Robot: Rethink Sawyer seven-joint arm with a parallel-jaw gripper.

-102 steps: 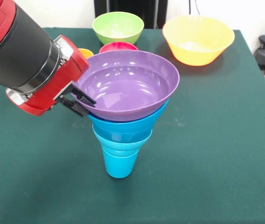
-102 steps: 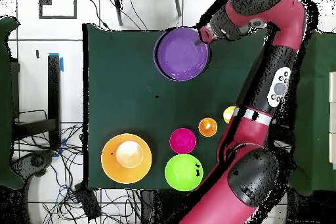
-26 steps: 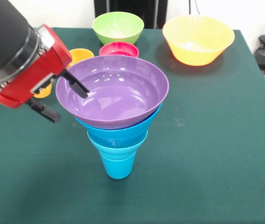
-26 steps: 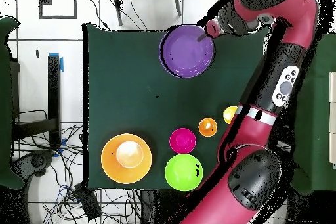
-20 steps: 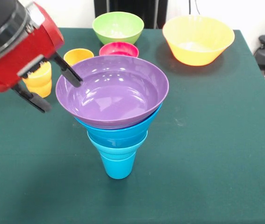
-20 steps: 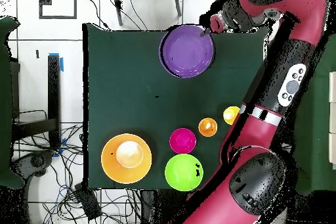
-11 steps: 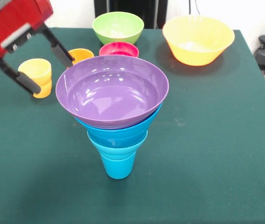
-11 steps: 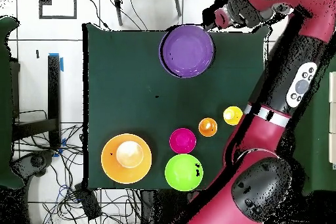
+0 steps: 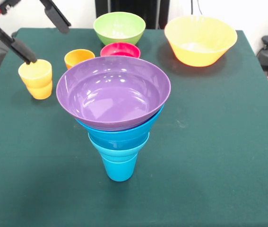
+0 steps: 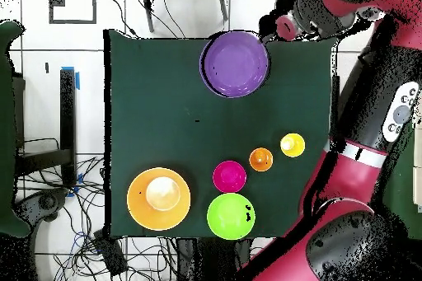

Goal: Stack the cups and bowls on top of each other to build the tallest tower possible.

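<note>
While the tower [image 9: 117, 118] stands low and to the right of the gripper [image 9: 39, 35], its purple bowl [image 9: 113, 92] tops blue bowls and a blue cup [image 9: 119, 168]. Gripper's fingers are spread apart, empty, high up beside the purple bowl; beyond sits the orange cup [image 9: 78, 57].

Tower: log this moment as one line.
tower: purple bowl on top | gripper: open, empty, raised left of it | yellow-orange bowl: unstacked

A robotics lab is suggested: a table [image 10: 157, 113] covered in green cloth is set on a pale tiled floor [image 10: 49, 55], loose cables [image 10: 91, 245] are strewn at the overhead frame's lower left, and blue tape [image 10: 67, 74] is stuck at the left.
</note>
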